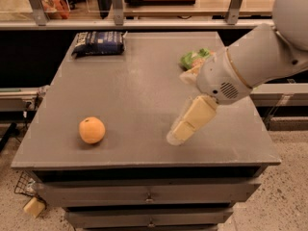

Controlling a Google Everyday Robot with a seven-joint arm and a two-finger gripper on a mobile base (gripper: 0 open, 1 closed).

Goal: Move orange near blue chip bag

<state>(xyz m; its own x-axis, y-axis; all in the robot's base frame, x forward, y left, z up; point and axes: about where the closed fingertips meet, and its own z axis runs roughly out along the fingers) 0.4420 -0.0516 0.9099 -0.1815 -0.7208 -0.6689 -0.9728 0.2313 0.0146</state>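
The claw (pixel 178 134) hangs low over the counter (pixel 134 90), well apart from the orange (pixel 92 130) at its left; it is wide open.

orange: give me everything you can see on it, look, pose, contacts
The orange is a small round fruit, evenly orange with matte skin, whole as far as shows. It rests on the grey table near the front-left corner in the view, with a small shadow under it, touching only the tabletop. Nothing holds it: the gripper hangs low over the table to its right, clearly apart. The blue chip bag lies far off at the back edge.
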